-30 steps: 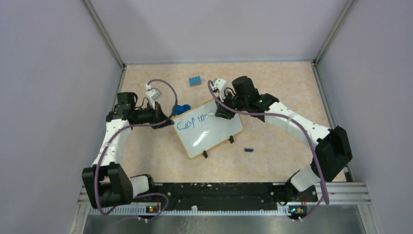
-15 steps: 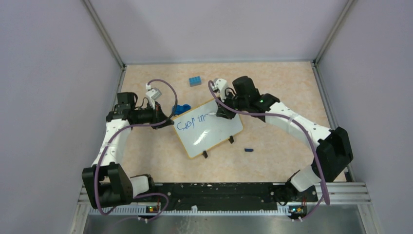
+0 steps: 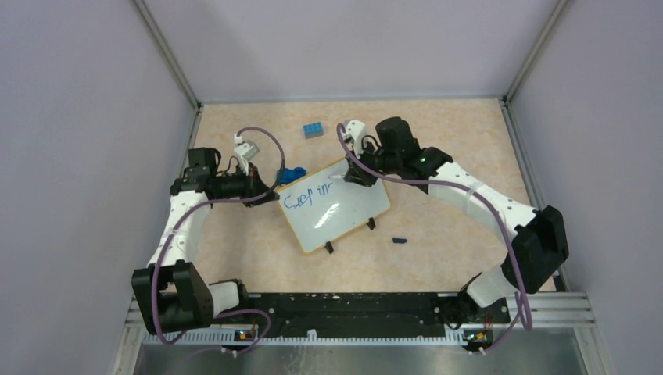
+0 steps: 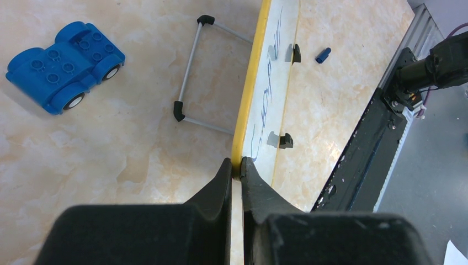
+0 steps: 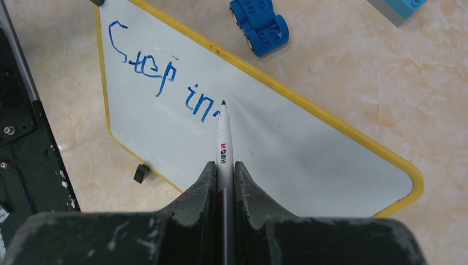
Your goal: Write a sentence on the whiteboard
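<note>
The whiteboard (image 3: 338,209) stands tilted on the table, white with a yellow rim and two black clip feet. It also shows in the right wrist view (image 5: 287,149) and edge-on in the left wrist view (image 4: 249,105). The sentence (image 5: 160,83), blue scrawl, reads "Step in" in one line; it shows small in the top view (image 3: 307,196). My left gripper (image 4: 237,167) is shut on the board's yellow rim at its left corner. My right gripper (image 5: 224,170) is shut on a white marker (image 5: 223,141). The marker's tip is just off the board near the end of the writing.
A blue toy car (image 3: 292,175) sits just beyond the board's left corner, also in the right wrist view (image 5: 259,25). A blue brick (image 3: 313,130) lies farther back. A small dark blue cap (image 3: 399,240) lies right of the board. A wire stand (image 4: 193,72) lies beside the board.
My right gripper has risen slightly with the marker. The left arm and board have not moved.
</note>
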Controlling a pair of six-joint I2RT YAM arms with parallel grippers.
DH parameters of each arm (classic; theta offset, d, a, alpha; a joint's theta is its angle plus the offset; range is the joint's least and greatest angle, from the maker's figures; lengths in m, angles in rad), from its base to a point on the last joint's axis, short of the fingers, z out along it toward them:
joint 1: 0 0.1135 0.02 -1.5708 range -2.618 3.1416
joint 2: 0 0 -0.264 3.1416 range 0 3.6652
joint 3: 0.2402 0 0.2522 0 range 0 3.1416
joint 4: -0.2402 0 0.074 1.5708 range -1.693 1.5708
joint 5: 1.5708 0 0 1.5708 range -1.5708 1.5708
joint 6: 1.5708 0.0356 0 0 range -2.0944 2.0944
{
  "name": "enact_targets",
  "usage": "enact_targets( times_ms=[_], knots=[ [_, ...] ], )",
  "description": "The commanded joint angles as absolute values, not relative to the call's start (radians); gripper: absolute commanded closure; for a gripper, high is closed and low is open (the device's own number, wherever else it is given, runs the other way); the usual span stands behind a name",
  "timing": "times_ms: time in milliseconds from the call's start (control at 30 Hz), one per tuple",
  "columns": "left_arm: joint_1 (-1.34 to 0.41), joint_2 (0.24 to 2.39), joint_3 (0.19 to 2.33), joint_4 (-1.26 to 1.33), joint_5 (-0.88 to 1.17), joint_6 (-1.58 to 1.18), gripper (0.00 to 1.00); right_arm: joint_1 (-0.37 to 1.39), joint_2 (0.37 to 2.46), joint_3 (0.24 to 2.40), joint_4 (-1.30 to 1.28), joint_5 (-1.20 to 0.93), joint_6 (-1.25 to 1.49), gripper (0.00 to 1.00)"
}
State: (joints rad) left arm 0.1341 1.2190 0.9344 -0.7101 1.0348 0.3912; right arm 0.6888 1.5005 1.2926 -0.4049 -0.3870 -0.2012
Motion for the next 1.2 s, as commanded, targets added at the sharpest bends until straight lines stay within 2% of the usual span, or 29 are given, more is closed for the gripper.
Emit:
enact_targets(
  times_ms=[0,1167],
  knots=[
    [0.118,1.206,0.915,-0.723,1.019,0.42,1.0,0.678,1.501,1.351,-0.371,-0.395,-0.206,1.0],
    [0.119,1.206,0.913,-0.723,1.011,0.417,1.0,0.688,1.476,1.239,-0.389,-0.399,-0.213,1.0]
  ],
)
